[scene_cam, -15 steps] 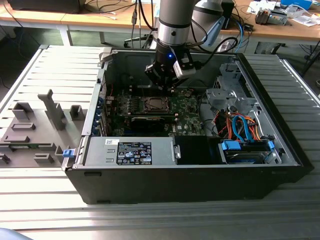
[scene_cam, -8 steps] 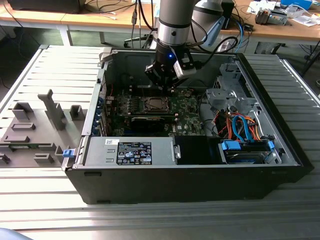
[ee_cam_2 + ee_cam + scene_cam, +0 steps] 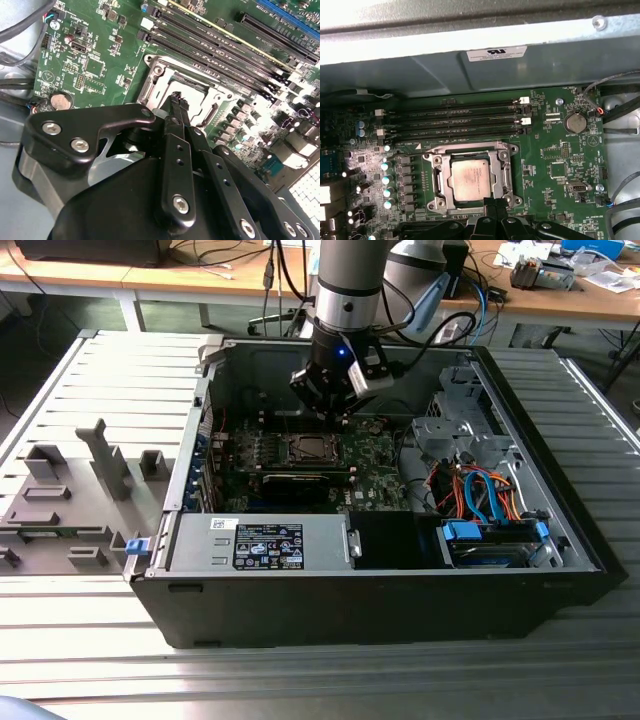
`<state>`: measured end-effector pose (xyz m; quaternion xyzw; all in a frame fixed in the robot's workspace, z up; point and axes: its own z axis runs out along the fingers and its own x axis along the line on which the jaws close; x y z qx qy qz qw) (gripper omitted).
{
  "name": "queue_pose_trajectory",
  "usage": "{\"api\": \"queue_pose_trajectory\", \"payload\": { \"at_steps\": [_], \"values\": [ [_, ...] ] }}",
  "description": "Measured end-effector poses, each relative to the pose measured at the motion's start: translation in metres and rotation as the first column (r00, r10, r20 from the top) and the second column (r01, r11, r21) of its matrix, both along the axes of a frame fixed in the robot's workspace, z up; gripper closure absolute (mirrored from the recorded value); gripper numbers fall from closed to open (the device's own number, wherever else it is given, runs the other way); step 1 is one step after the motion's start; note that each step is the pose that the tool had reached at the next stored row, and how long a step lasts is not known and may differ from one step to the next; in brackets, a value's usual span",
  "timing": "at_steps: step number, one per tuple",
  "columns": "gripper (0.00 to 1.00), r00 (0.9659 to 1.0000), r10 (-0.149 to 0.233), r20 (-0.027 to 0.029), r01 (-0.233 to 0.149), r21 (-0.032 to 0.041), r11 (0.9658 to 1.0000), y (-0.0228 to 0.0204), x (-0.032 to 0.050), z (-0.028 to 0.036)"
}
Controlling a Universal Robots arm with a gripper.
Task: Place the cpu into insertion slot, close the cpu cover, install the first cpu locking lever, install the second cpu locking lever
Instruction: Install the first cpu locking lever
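Fingers of the gripper [image 3: 492, 209] are pressing together, holding nothing, hovering just at the edge of the insertion slot [image 3: 506, 172] on the green motherboard [image 3: 555, 150]; the cpu [image 3: 470, 181] is sitting in that slot, with the cpu cover [image 3: 436, 176] lying around it; memory slots [image 3: 455, 120] are running just beside.

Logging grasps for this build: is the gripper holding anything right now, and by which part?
Nothing is held. The gripper hangs with jaws together just above the socket's edge; the cpu sits in the insertion slot.
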<state>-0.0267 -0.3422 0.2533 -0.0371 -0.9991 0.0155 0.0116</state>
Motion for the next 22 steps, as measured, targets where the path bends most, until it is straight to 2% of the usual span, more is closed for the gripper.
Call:
{"api": "queue_pose_trajectory", "payload": {
  "at_steps": [6,10,14,16,18,20,22],
  "values": [
    [0.89,0.9998,0.020,0.0001,-0.020,0.0014,0.9998,0.0000,0.0000,0.0000],
    [0.89,0.9995,0.032,0.0003,-0.032,0.0109,0.9994,0.0000,0.0000,0.0000],
    [0.89,0.9991,0.041,0.0012,-0.041,0.0346,0.9985,0.0000,0.0000,0.0000],
    [0.89,0.9991,0.042,0.0020,-0.043,0.0553,0.9976,0.0000,0.0000,0.0000],
    [0.89,0.9990,0.044,0.0033,-0.044,0.0811,0.9957,0.0000,0.0000,0.0000],
    [0.89,0.9990,0.044,0.0039,-0.044,0.0951,0.9945,0.0000,0.0000,0.0000],
    [0.89,0.9990,0.045,0.0050,-0.045,0.1224,0.9915,-0.0001,0.0000,0.0000]
  ]
}}
